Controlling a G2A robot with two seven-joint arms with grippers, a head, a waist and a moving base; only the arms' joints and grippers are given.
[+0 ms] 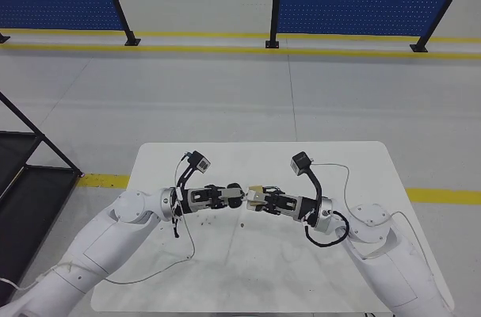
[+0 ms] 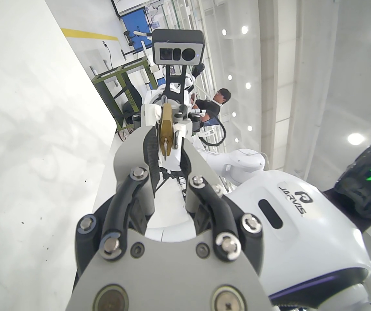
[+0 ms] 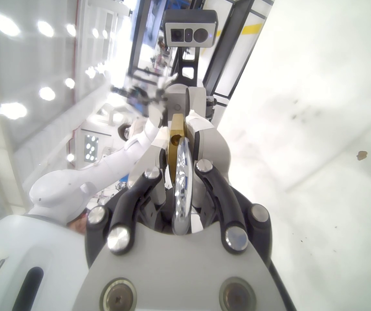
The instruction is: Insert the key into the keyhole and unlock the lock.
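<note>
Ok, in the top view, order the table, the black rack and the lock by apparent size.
1. table.
2. black rack, cut off at the picture's edge, so only its visible part counts.
3. lock, partly hidden and far smaller.

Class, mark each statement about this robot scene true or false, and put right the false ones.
1. The right gripper grips a silver key. True.
2. The lock lies flat on the table. False: the left gripper holds it up above the table.
3. The lock's body is red. False: it is brass-coloured.
4. The two grippers meet tip to tip over the white table. True.
</note>
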